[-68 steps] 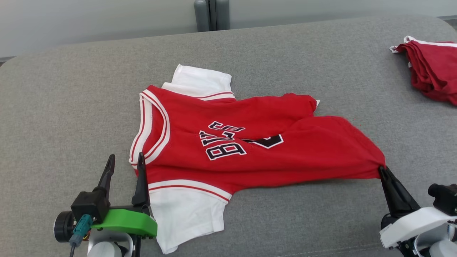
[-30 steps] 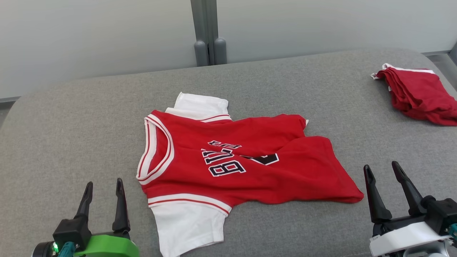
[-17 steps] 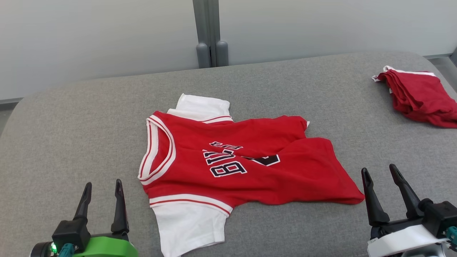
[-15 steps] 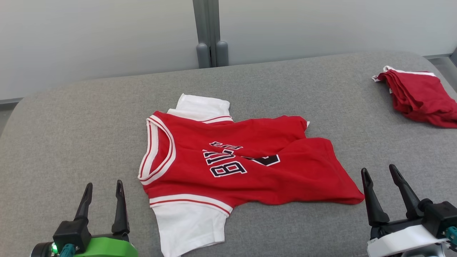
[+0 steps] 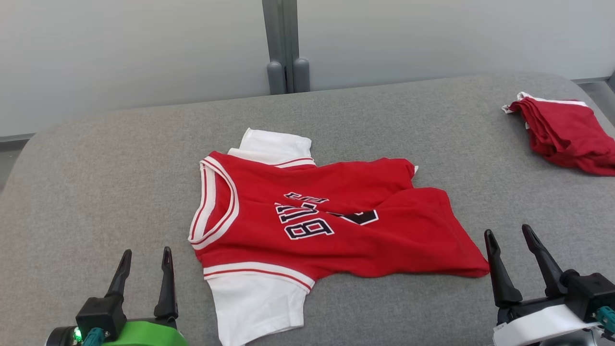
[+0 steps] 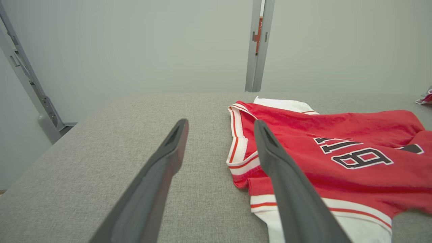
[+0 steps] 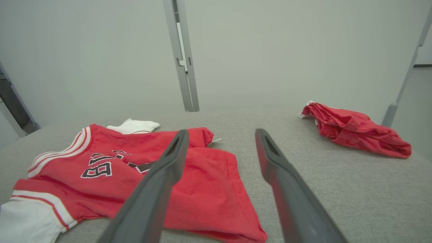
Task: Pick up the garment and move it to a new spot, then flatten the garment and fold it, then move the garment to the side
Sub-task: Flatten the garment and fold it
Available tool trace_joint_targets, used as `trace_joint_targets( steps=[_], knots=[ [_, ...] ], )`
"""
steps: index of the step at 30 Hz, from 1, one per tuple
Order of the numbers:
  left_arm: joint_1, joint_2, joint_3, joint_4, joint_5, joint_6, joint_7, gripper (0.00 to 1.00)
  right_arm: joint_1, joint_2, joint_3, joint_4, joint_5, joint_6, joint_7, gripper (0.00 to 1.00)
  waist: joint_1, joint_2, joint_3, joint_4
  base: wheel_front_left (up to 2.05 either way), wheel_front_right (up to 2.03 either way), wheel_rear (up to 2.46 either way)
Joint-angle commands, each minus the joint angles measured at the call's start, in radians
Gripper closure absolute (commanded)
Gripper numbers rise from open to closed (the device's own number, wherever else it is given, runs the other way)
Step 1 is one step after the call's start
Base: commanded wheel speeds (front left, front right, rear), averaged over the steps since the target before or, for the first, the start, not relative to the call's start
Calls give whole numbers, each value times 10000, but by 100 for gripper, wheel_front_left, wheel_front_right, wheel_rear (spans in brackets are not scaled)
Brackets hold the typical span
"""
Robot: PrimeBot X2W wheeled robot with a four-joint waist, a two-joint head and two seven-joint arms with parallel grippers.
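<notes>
A red jersey with white sleeves and black lettering lies spread on the grey padded table, its collar toward the left and a crease across its right half. My left gripper stands open near the front edge, left of the collar, empty. Just right of the jersey's hem corner, my right gripper is open and holds nothing. Both grippers are apart from the cloth.
A second red garment lies bunched at the table's far right edge; the right wrist view has this bunched garment too. A grey post rises behind the table against a pale wall.
The right gripper let go of the jersey's hem corner and opened. Both arms drew back toward the front edge. The camera tilted up, and the hem has slackened leftward.
</notes>
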State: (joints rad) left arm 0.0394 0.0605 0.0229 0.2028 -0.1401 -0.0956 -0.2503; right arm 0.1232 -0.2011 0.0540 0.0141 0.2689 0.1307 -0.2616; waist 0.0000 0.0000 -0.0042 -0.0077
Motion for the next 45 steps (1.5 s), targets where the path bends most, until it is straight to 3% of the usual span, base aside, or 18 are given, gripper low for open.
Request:
trace_joint_targets(
  steps=[1,20,45],
  knots=[
    [-28,106,-16,-32,-115,6,44,0,130,15,1,33,-96,1,-46,0,0,0,-17,17,0,0,0],
    [132,323,-64,-1057,-342,178,987,0,24,150,-111,332,-125,1,-46,0,0,0,-103,188,0,0,0],
    [275,446,-254,-1218,-544,351,1035,0,-27,197,-46,412,-157,1,-46,0,0,0,-135,192,0,0,0]
  ],
)
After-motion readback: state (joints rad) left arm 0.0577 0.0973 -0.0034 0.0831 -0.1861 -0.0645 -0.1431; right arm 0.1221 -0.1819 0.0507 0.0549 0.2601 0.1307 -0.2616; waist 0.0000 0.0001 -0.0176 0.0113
